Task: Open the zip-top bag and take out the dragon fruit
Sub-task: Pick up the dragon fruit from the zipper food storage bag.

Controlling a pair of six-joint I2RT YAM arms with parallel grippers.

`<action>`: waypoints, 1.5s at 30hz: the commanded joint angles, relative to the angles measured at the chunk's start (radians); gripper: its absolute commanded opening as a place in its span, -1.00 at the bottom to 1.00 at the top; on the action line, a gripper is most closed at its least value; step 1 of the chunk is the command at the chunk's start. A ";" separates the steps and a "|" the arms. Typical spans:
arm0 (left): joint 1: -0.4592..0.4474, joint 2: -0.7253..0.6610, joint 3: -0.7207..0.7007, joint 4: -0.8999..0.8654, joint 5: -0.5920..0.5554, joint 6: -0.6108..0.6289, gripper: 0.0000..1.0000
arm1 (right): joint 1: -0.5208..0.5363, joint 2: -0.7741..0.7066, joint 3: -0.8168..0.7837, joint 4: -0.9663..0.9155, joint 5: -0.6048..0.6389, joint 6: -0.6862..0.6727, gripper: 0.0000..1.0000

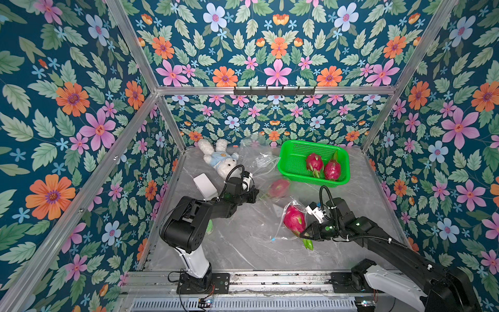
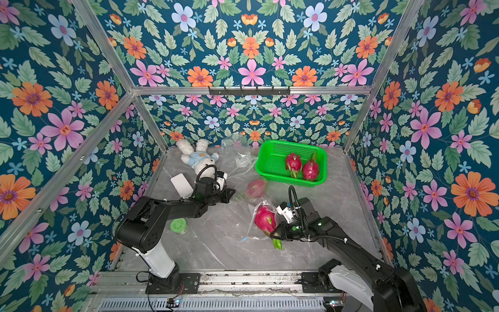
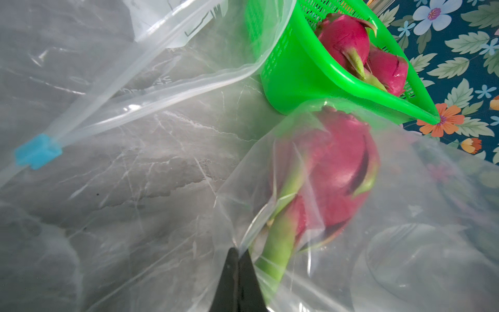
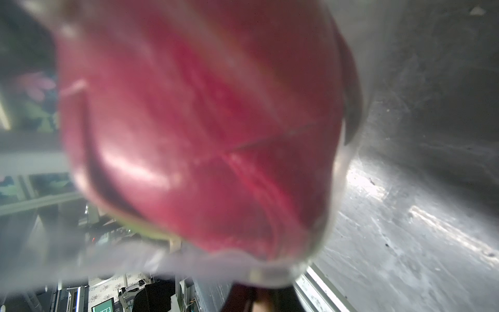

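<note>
A clear zip-top bag (image 3: 405,216) hangs from my left gripper (image 3: 239,252), whose jaws are shut on its film. Inside it is a magenta dragon fruit (image 3: 332,175), blurred in both top views (image 1: 279,187). My right gripper (image 1: 303,234) is shut on the green-scaled lower end of a second dragon fruit (image 1: 293,218), lifted off the table. The mouth of the same clear bag, with its blue slider (image 1: 273,239), drapes around that fruit. In the right wrist view the fruit (image 4: 202,129) fills the frame behind film. Two more dragon fruits (image 1: 314,163) (image 1: 332,170) lie in the green basket (image 1: 291,164).
An empty clear bag (image 1: 259,159) with a blue slider (image 3: 37,155) lies at the back beside the basket. A white plush rabbit (image 1: 218,159) and a white box (image 1: 205,186) are behind my left arm. A green-lidded jar (image 2: 178,226) stands under it.
</note>
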 commanded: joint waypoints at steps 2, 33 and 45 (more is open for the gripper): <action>0.009 -0.003 0.006 -0.009 -0.022 0.017 -1.00 | 0.001 -0.030 0.000 -0.056 -0.058 -0.001 -1.00; 0.024 0.073 0.026 0.009 -0.041 -0.041 -1.00 | -0.005 -0.266 0.097 -0.287 0.100 0.008 -1.00; 0.023 -0.034 -0.061 -0.053 -0.048 -0.010 -1.00 | -0.255 -0.101 0.304 -0.128 0.123 -0.084 -1.00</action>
